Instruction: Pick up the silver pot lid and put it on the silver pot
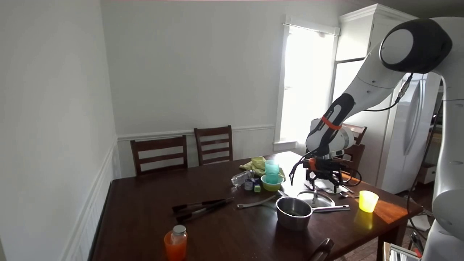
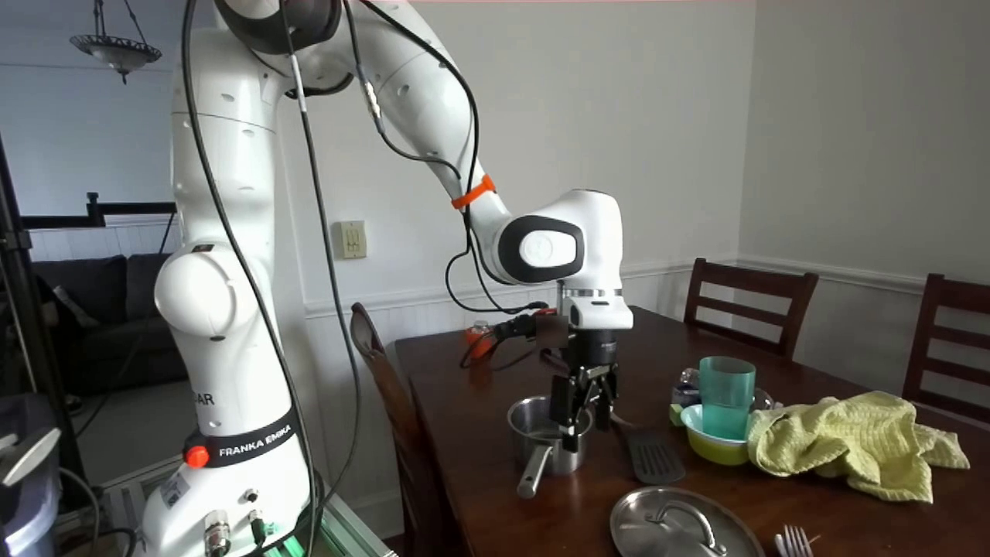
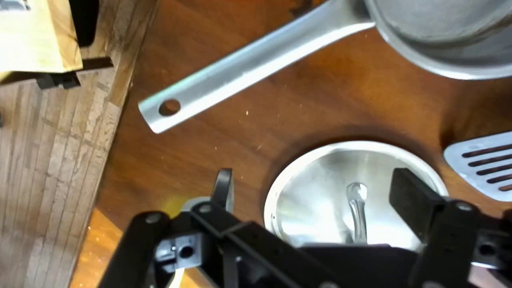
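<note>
The gripper (image 3: 314, 180) stands widely spread and empty, and because the loop handle (image 3: 358, 212) of the silver pot lid (image 3: 332, 192), which lies beside the silver saucepan (image 1: 294, 221) without touching, looks off-centre between the fingers (image 3: 416, 202), closing might shove the lid aside.

Spread wide, the gripper (image 3: 315, 185) partly hides the silver pot lid (image 3: 316, 196) near the silver pot (image 3: 436, 56).

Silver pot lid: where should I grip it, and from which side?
Likely best by the arched handle, straight down from above, pincer closing across it: the silver pot lid lies flat, handle up, and that arch stands proud.
</note>
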